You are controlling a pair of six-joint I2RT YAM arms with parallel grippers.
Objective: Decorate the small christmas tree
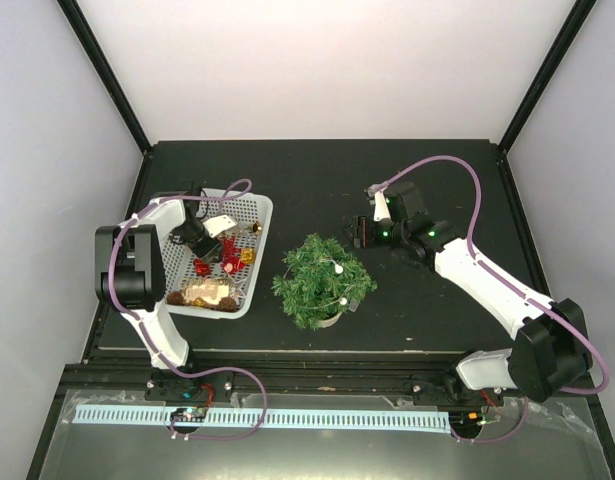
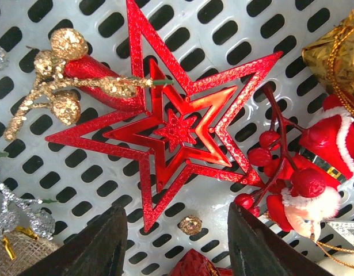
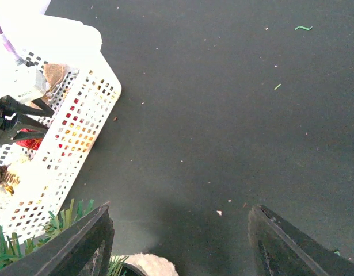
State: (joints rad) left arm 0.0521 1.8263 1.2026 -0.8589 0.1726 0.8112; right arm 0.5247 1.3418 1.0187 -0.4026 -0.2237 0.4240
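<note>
Top external view — two arms flanking the small christmas tree (image 1: 322, 280).
It is standing in its cream pot near the front middle of the black table (image 1: 317, 180), just right of the white basket (image 1: 257, 215). The left gripper (image 2: 177, 210) is hovering inside the basket with its jaws spread wide over a red star (image 2: 177, 129), gripping nothing — a Santa figure (image 2: 315, 190) is lying beside the star. The right gripper (image 3: 179, 215) is hanging over bare table behind the tree, jaws wide apart and empty.

A robot lab is shown: white walls (image 1: 327, 60) are set round a black table (image 1: 317, 175), and a left arm (image 1: 159, 330) and right arm (image 1: 487, 285) are bolted to it.
</note>
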